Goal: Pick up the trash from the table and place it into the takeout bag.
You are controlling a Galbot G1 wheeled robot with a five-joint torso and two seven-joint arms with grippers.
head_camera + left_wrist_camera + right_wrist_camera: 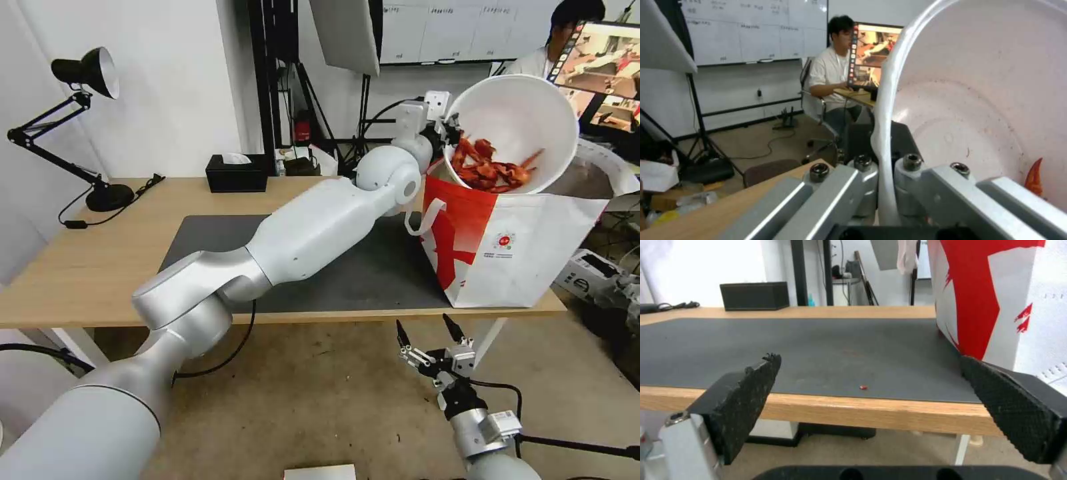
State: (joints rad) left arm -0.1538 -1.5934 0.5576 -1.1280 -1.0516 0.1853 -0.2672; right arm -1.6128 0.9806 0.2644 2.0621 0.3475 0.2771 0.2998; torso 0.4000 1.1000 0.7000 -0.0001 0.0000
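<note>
Left tool (448, 127) pinched on the bowl (527, 113) rim, fingers (862, 186) either side of the rim in the left wrist view. Bowl tipped on its side over the bag (513, 247) mouth, red shells (490, 167) piled at its lower lip. Bag stands on the desk (87, 267) at about 3 o'clock, on the mat (373, 273) edge; bag interior hidden by the bowl. Right tool (430, 330) spread wide, empty, in front of the desk front edge. Small red scrap (863, 387) on the mat near that edge.
</note>
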